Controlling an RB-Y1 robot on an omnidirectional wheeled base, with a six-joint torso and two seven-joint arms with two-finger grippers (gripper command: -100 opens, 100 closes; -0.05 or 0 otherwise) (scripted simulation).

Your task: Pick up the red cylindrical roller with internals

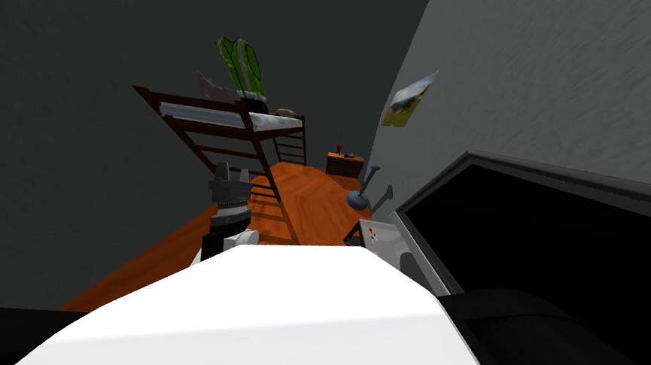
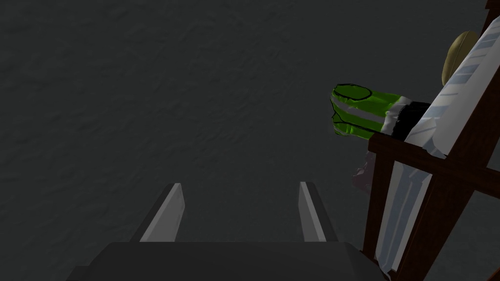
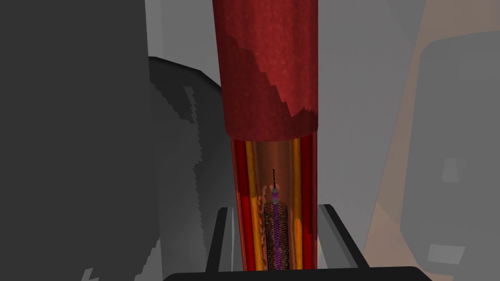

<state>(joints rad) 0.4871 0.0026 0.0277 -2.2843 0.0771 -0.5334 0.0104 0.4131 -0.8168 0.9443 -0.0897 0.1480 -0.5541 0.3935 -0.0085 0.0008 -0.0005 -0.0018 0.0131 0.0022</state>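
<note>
At the far end of the room, an orange wood floor (image 1: 314,205) runs between dark grey walls (image 1: 57,125) to a small wooden nightstand (image 1: 345,165); the bits on top of it are too small to identify. A dark wood loft bed (image 1: 210,115) with a white mattress stands to the left, a bright green garment (image 1: 242,65) sitting on its near end and a beige pillow (image 1: 284,112) farther along. On the right wall there's a poster (image 1: 408,98). Below it is a blue-grey desk lamp (image 1: 359,195), then a small white-topped table (image 1: 379,235). Beside that is a big black screen (image 1: 551,253), cut off by the frame edge. The left gripper (image 1: 234,174) is raised ahead of me toward the bed, with its fingers spread wide and nothing between them. The right gripper (image 3: 273,209) is clamped on the red roller (image 3: 266,73), one finger pressed against each side. The roller stands lengthwise up out of the jaws. Its upper part is a solid red shell, and the lower cutaway shows orange-yellow rods around a purple mesh core. Its top runs out of frame. Behind it are only grey shapes and a tan patch, so I can't tell what they are or what surface lies under the hand.
</note>
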